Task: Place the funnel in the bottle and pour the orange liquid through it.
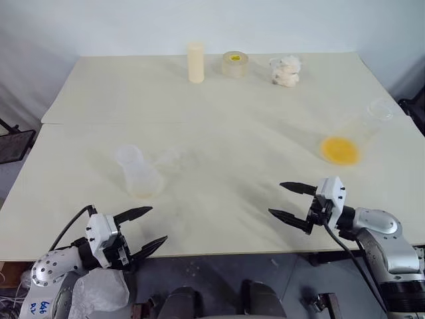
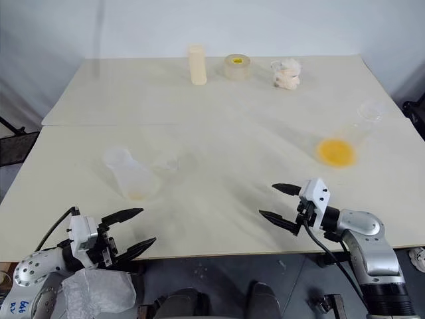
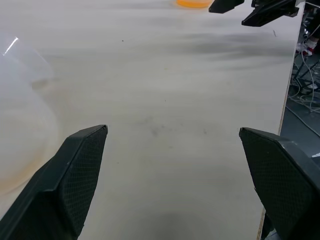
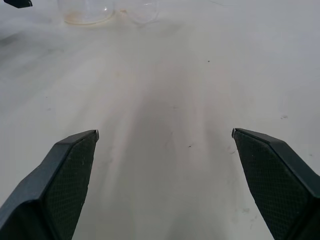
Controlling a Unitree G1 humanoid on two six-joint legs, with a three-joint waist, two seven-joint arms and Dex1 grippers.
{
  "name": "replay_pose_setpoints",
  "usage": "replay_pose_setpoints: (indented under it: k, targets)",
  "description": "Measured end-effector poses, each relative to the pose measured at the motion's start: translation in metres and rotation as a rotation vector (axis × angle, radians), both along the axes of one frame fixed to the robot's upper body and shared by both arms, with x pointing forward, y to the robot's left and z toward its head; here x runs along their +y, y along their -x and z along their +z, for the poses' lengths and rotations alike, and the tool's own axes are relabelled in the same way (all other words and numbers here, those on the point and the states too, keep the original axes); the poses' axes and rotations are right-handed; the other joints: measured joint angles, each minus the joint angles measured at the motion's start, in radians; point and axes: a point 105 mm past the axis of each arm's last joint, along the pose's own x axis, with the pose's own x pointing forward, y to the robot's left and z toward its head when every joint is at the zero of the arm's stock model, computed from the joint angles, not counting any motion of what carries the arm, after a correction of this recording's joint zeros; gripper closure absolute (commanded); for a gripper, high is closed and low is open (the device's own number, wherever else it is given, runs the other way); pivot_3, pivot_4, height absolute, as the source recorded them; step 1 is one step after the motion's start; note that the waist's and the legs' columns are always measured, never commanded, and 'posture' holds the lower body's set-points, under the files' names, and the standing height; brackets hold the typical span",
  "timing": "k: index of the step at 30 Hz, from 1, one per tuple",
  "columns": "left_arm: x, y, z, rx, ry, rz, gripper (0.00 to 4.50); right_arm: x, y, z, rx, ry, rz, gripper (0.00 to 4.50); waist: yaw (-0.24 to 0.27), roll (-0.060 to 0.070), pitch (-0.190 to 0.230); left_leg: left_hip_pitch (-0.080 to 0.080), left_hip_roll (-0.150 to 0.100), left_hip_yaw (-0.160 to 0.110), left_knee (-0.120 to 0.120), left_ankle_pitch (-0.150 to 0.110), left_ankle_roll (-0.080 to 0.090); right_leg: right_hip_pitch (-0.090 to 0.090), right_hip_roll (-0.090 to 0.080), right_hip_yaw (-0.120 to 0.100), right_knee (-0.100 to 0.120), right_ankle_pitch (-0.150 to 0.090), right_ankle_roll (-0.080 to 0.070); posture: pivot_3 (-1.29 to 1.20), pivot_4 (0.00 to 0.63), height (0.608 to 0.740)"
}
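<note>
Bottle stands on the tabletop at my left, funnel just beside it. Orange liquid pools in a clear vessel at right. Left claw and right claw hang spread, empty.

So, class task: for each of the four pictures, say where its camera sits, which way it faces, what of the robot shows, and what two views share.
Left eye, on the head: faces forward and down at the table; both arms show.
Right eye: the same scene; left claw, right claw.
Left wrist: looks along its open fingers across the table, bottle alongside.
Right wrist: looks between its open fingers toward the bottle and the funnel.
Shared: both wrist views show the bottle.
</note>
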Motion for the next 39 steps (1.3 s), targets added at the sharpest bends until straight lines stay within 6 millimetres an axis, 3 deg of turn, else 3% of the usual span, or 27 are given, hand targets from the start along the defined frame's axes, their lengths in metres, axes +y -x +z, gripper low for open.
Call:
replay_pose_setpoints:
  k: [9,18,29,36,39]
  targets:
    - [0.003,-0.007,-0.003,0.098,0.063,0.064,0.0,0.002,-0.003,0.002,-0.012,-0.011,-0.01,0.03,0.0,0.0,0.0,0.0,0.0,0.0,0.0,0.0,0.0,0.0,0.0,0.0,0.001,0.0,0.0,0.0,0.15,0.74]
    - [0.003,-0.005,0.006,0.073,0.07,0.125,0.0,0.004,-0.007,0.005,-0.018,-0.015,0.008,0.03,-0.001,0.0,0.0,0.0,0.0,0.0,0.0,0.0,0.0,0.0,0.0,0.0,0.001,0.0,0.0,0.0,0.15,0.74]
    - [0.058,0.014,0.023,0.011,0.056,0.34,0.0,0.018,-0.018,0.024,-0.063,-0.043,0.079,0.03,0.003,-0.001,0.001,0.001,0.0,0.0,0.001,0.0,0.0,0.001,0.0,0.0,0.001,0.0,0.0,0.0,0.15,0.74]
    - [0.069,-0.016,0.053,-0.114,0.073,0.346,0.0,0.027,-0.019,0.036,-0.054,-0.093,0.137,0.03,0.012,-0.002,0.001,0.001,0.0,0.0,0.002,0.0,0.0,0.0,0.0,0.0,0.002,0.0,0.0,0.0,0.15,0.74]
    - [0.069,-0.032,0.056,-0.126,0.078,0.328,0.0,0.032,-0.015,0.038,-0.048,-0.101,0.17,0.03,0.012,-0.002,0.001,0.0,-0.001,0.0,0.002,0.0,0.0,-0.001,0.0,-0.001,0.004,0.0,0.0,0.0,0.15,0.74]
